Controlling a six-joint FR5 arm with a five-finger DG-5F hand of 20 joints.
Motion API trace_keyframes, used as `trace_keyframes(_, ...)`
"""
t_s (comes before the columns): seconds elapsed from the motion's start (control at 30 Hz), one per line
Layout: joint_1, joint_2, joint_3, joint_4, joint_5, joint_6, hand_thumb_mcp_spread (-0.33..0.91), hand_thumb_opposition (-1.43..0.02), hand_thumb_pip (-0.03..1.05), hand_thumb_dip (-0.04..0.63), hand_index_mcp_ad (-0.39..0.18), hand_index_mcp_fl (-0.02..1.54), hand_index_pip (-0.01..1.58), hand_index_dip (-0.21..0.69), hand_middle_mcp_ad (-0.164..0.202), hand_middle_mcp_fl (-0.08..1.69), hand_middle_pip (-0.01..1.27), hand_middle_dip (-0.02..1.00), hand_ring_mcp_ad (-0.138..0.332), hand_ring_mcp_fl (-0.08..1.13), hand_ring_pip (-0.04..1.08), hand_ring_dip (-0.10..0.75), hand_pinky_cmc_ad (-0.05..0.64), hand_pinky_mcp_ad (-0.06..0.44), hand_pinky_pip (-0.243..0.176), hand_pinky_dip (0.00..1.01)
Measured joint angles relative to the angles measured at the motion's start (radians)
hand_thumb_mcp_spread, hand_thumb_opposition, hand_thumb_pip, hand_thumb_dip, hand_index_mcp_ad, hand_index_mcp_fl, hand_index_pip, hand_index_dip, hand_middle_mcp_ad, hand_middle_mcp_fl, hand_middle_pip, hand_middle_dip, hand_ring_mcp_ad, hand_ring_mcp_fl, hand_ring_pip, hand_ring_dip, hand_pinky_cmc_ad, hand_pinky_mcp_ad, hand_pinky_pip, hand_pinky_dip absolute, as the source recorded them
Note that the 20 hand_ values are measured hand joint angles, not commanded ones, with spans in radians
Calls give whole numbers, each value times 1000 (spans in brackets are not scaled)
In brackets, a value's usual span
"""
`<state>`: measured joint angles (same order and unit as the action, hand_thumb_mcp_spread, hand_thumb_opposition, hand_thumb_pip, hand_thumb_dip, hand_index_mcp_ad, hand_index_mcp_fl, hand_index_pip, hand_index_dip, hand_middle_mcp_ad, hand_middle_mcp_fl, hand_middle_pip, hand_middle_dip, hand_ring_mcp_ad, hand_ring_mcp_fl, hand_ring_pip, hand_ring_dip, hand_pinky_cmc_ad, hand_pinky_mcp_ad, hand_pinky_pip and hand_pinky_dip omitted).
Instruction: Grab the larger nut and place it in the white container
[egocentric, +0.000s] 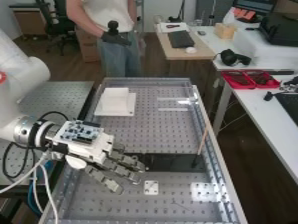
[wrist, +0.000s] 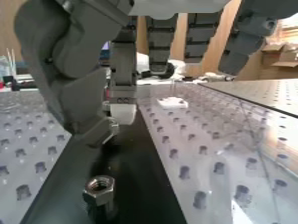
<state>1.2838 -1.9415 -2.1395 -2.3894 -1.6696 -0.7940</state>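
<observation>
In the high view the hand (egocentric: 100, 155) is over the left part of the bench, its fingers stretched toward the dark strip and the near metal plate. From above in the wrist view hang the fingers and thumb of the hand (wrist: 123, 75), open, with the thumb tip close to one fingertip. A metal nut (wrist: 100, 185) stands on the dark strip below and apart from them; its lower end merges into dark. The white container (egocentric: 116, 102) sits on the perforated plate at the bench's far left.
A small white piece with dark holes (egocentric: 151, 188) lies on the near plate, close to the fingertips. A thin brown stick (egocentric: 202, 142) leans along the bench's right side. The metal frame's raised edge (egocentric: 223, 167) borders the bench. Cables (egocentric: 41, 172) hang beneath the arm.
</observation>
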Motion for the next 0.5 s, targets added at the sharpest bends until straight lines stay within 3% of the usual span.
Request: trace_keyframes(0.5,7,-4,-1,-1,11,9,379,-887,661,284,-65,250,1529,204,37,138,138,175,120,0,96,56,332,274,3,225)
